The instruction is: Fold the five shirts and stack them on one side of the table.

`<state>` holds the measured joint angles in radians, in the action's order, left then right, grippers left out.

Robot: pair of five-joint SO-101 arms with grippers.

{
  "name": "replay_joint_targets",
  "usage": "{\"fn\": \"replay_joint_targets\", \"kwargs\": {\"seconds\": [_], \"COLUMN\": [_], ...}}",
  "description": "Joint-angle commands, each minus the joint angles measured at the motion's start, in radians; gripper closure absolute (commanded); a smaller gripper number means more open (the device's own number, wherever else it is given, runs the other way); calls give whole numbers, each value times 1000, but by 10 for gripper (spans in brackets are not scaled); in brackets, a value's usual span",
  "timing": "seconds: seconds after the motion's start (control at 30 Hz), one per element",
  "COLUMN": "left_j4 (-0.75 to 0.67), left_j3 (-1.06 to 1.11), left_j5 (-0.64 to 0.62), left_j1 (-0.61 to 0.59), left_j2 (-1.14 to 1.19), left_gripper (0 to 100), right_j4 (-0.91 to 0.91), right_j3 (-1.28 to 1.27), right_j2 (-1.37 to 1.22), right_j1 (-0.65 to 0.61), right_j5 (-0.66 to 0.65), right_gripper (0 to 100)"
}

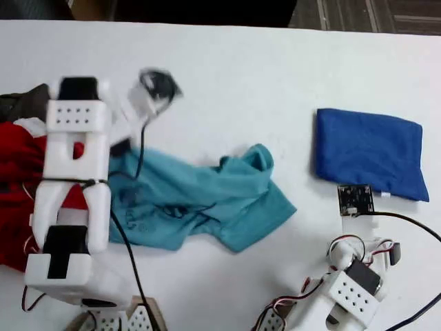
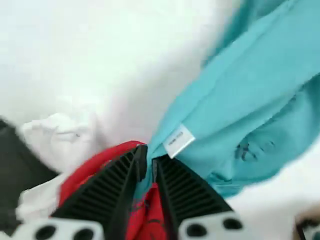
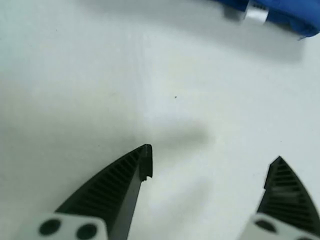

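— Teal first; where does the teal shirt [image 1: 207, 200] lie?

— You have it crumpled and spread out on the white table [image 1: 241, 69]; your left claw [image 2: 148, 159] is pinched on its edge, just beside its white tag [image 2: 178, 141]; a strip of teal shows between the jaws.

— What lies around it?

— On the side where your left arm [image 1: 69, 186] stands, the red shirt [image 1: 17, 172] touches the teal shirt and runs partly under that arm; farther from the teal shirt than the red one, you can see a white shirt [image 2: 57, 135] and a dark shirt [image 1: 24, 102] bunched together, unfolded.

— And the blue one?

— The blue shirt [image 1: 368, 153] lies folded flat, well apart from the teal shirt, on the side away from the red one.

— My right claw?

— Your right claw [image 3: 211, 152] gapes wide with nothing between its jaws; it hangs over bare table, clear of the teal shirt and nearer the blue shirt's edge.
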<state>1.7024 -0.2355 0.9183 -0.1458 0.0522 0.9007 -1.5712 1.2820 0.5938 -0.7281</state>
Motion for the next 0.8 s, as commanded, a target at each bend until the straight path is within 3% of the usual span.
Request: {"fn": "replay_joint_targets", "kwargs": {"seconds": [0.0, 0.17, 0.4, 0.6, 0.77], "left_j4": [51, 83, 83, 81, 57], "left_j3": [-94, -38, 124, 203, 263], "left_j5": [-37, -41, -41, -150, -167], "left_j1": [-2, -31, -106, -118, -120], "left_j2": [-8, -18, -18, -18, -18], "left_gripper": [975, 975, 974, 974, 974], "right_j4": [168, 406, 581, 682, 699], "right_j3": [230, 770, 1441, 1852, 2093], "right_j2": [-38, -288, -946, -1372, -1590], "right_j1": [-137, -410, -705, -855, -944], "right_j5": [83, 292, 453, 473, 466], "right_gripper": [640, 640, 640, 640, 640]}}
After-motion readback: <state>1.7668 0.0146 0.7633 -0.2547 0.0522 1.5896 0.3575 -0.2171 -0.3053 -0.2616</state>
